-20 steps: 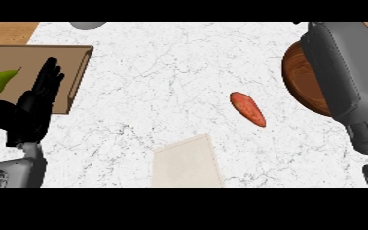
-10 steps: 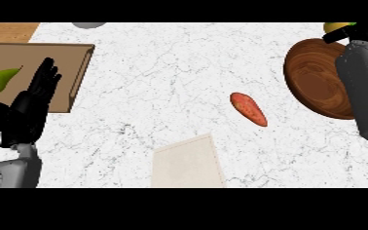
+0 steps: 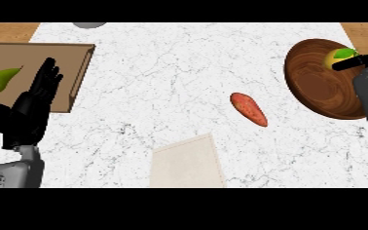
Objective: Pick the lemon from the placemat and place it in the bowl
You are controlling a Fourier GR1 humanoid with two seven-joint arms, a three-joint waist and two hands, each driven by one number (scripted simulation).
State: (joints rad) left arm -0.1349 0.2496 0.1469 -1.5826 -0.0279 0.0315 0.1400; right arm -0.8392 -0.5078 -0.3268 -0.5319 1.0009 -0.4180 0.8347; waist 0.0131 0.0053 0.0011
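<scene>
Over at about 3 o'clock, the right robot hand (image 3: 354, 63) shows only as dark fingers at the view's edge, curled round the lemon (image 3: 339, 56), a yellow fruit with a green patch. Lemon and hand sit over the far right part of the wooden bowl (image 3: 313, 85), against its inner wall; whether the fruit touches the wood cannot be told.

At 9 o'clock the left robot hand (image 3: 36, 102) rests released, fingers straight and pointing up, its tips overlapping the right part of the brown placemat (image 3: 68, 73). A green object (image 3: 9, 75) lies on that placemat at the view's left edge (only part of it shows, so its kind cannot be told).

Near the middle of the white marble table (image 3: 165, 73), slightly towards 4 o'clock, lies an orange-red sweet potato (image 3: 248, 108), tilted, well apart from the bowl and from both hands. At 6 o'clock a pale beige cloth or board (image 3: 187, 163) lies flat, running out of view at the lower edge. At 11 o'clock a grey round object (image 3: 90, 25) is cut off by the upper edge.
</scene>
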